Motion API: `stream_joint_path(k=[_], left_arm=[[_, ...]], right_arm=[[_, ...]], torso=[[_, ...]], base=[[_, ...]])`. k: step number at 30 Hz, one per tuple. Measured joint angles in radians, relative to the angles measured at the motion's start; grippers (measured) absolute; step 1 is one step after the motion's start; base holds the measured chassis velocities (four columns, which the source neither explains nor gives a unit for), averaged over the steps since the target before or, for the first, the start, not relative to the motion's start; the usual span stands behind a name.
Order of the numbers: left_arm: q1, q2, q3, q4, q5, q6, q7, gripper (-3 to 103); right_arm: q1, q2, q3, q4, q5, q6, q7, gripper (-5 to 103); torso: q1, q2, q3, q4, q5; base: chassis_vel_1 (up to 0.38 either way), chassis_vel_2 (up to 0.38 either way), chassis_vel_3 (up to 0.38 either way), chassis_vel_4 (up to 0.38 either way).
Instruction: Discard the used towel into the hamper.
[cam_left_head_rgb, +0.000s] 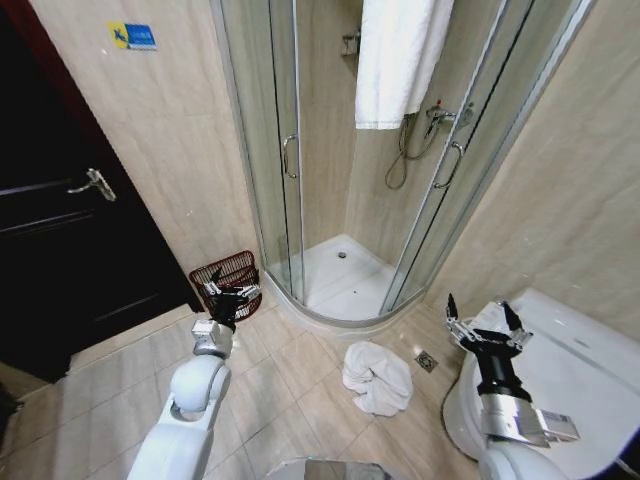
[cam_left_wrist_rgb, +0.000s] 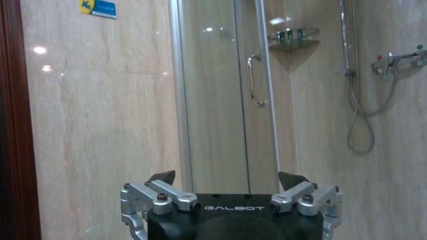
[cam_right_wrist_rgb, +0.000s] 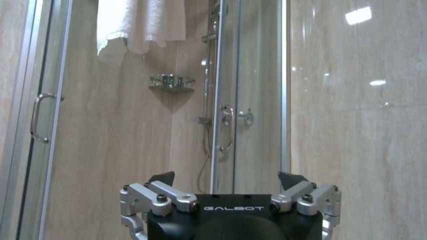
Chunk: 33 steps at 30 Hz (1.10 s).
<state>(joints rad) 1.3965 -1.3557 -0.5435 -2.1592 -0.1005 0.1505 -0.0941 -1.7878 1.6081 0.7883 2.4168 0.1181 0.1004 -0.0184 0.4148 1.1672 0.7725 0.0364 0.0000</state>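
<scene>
Both claws, left (cam_left_head_rgb: 232, 291) and right (cam_left_head_rgb: 485, 322), spread wide, empty, hamper (cam_left_head_rgb: 228, 273) partly hidden, towel (cam_left_head_rgb: 377, 377) crumpled

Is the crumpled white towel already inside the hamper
No, the crumpled towel lies on the floor tiles, apart from the hamper by the wall.

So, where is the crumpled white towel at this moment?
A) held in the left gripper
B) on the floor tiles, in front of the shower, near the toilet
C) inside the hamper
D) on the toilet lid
B: the crumpled towel lies on the floor, apart from the hamper and from both open grippers, left and right.
</scene>
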Motion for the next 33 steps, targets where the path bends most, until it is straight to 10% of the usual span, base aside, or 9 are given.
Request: stream_joint_path(k=[33], left_arm=[[-0.005,0.000,0.012,-0.028,-0.002,0.048,-0.034,100]], right_arm=[[-0.008,0.000,0.008,0.022,0.023,-0.014,0.011,100]], torso=[[0.082,0.181,0.099,0.0000,0.0000]], base=[[0.000,0.000,0.000,0.000]])
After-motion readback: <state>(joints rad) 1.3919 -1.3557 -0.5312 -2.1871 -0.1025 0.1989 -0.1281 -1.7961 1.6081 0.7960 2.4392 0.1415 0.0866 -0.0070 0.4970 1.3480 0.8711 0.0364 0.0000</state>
